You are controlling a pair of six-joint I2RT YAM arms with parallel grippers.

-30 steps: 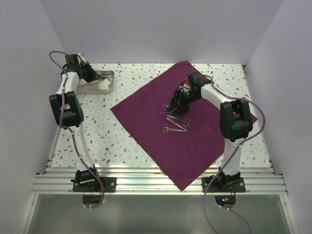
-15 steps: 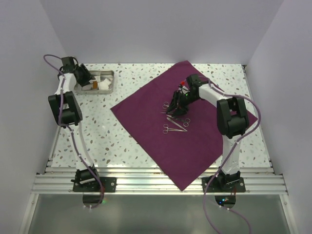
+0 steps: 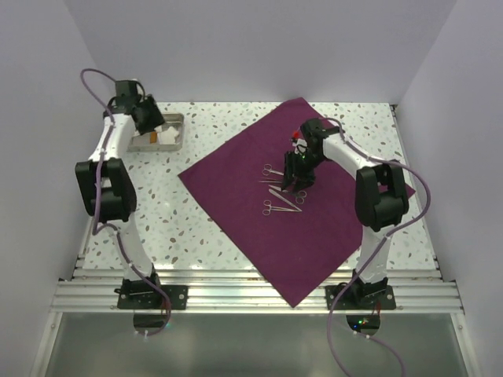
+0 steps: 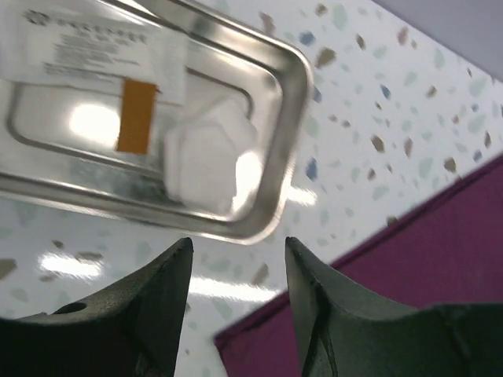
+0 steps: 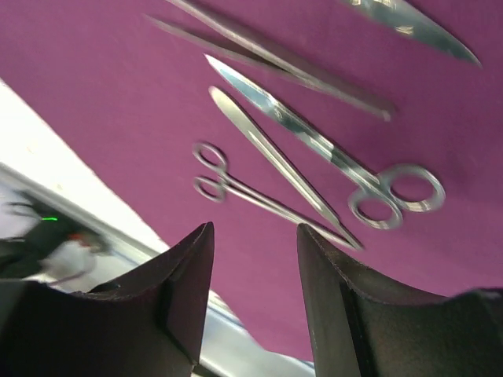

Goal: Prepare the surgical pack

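Spreading as a diamond over the middle and right of the white speckled tabletop point(image 3: 173, 220), the deep purple-maroon square cloth point(image 3: 330, 228) carries steel instruments point(image 3: 283, 192). A shiny metal tray point(image 3: 179, 132) sits far left; pale lilac walls point(image 3: 236, 47) enclose everything. The left claw point(image 4: 237, 243) and right claw point(image 5: 254, 229) stand apart, empty.

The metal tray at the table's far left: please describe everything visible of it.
The tray is a shallow rectangular pan of shiny, steel-like metal with rounded corners and a raised rim. It lies flat on the speckled table, apart from the purple cloth. Inside lie a white folded pad and a printed white packet with an orange strip. The left gripper hangs open above it, not touching.
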